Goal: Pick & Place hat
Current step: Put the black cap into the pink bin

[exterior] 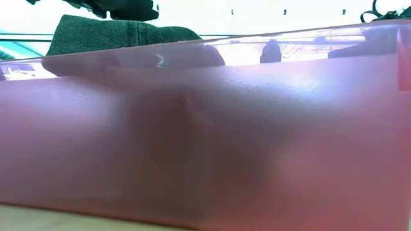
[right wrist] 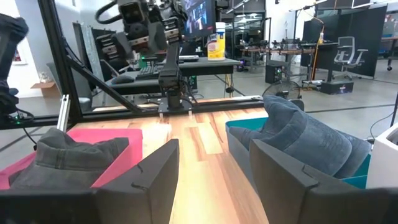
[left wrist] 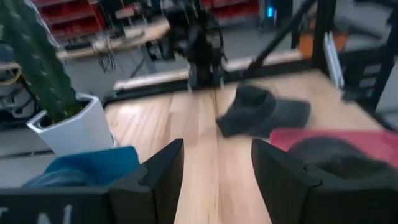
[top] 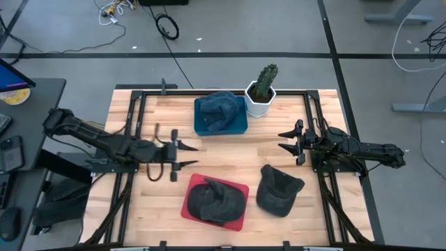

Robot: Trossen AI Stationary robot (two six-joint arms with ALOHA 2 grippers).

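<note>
1. Pink bin wall point(exterior: 205, 141) fills nearly all of the low view, pressed close to the lens; a dark hat point(top: 215, 201) already lies inside this red bin point(top: 239, 218).
2. Across the table, a blue hat point(top: 217, 110) sits in the blue bin point(top: 238, 125).
3. One dark hat point(top: 278, 189) is left loose on the wood, just beside the red bin, so I judge the task about two-thirds done.
4. Left gripper point(top: 185, 154) hovers mid-table, fingers spread and empty.
5. Right gripper point(top: 289, 140) hangs near the table's right edge, fingers likewise spread, holding nothing.
6. A potted cactus point(top: 262, 89) stands beside the blue bin, clear of the loose hat.
</note>
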